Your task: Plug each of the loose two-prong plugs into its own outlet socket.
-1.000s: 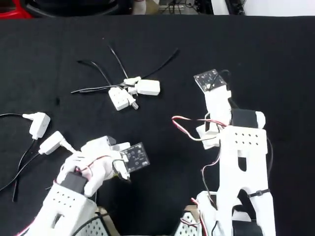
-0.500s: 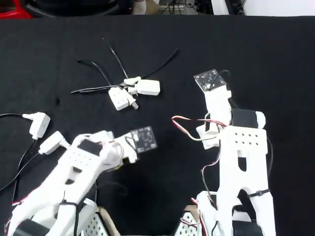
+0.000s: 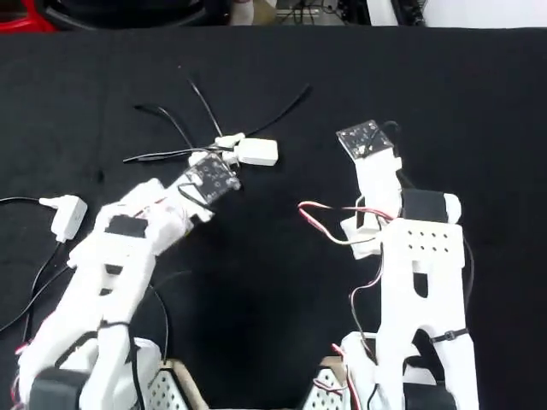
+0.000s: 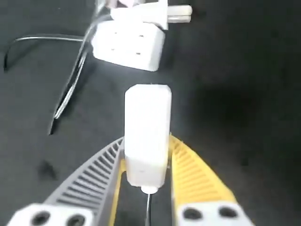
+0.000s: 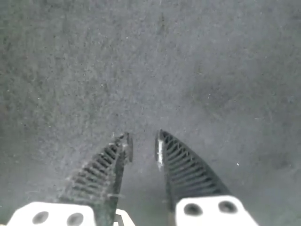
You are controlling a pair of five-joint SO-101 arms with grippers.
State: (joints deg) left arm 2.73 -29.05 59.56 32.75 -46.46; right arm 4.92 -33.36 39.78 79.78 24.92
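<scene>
Left claw (image 4: 146,141): clenched on a white block on a cord (image 4: 147,127), one grey finger and one yellow finger pressed to its two long sides.
White block on a cord, look: plain, smooth and glossy, a rounded rectangle with soft corners. A thin cord leaves its rear end between my fingers. I cannot tell whether prongs sit on its far end.
White block on a cord, place: just short of the slotted socket (image 4: 129,44), with a strip of black cloth between them, not touching.
White block on a cord, heading: its long axis runs along my claw, cord end toward my wrist and free end aimed at the slotted socket's near long side.
Slotted socket: a white, hard-looking rectangular block with rounded edges and small slots in pairs on its upper face. It lies flat, its long axis across that of the block I hold and a little skewed.
Pronged plug (image 4: 155,14): white, at the slotted socket's far edge and touching or overlapping it. Its two pale metal prongs lie flat, pointing along the socket's length.
Thin cords (image 4: 70,80): dark and silvery, trailing off one end of the slotted socket over the cloth.
Second corded plug (image 3: 67,215): white and well apart from the slotted socket, on my left arm's outer side.
Right claw (image 5: 141,141): released, with its dark ribbed fingers slightly parted over bare cloth and nothing between them. It is well apart from the slotted socket.
Table cloth (image 3: 444,85): black, matte, finely grained.
</scene>
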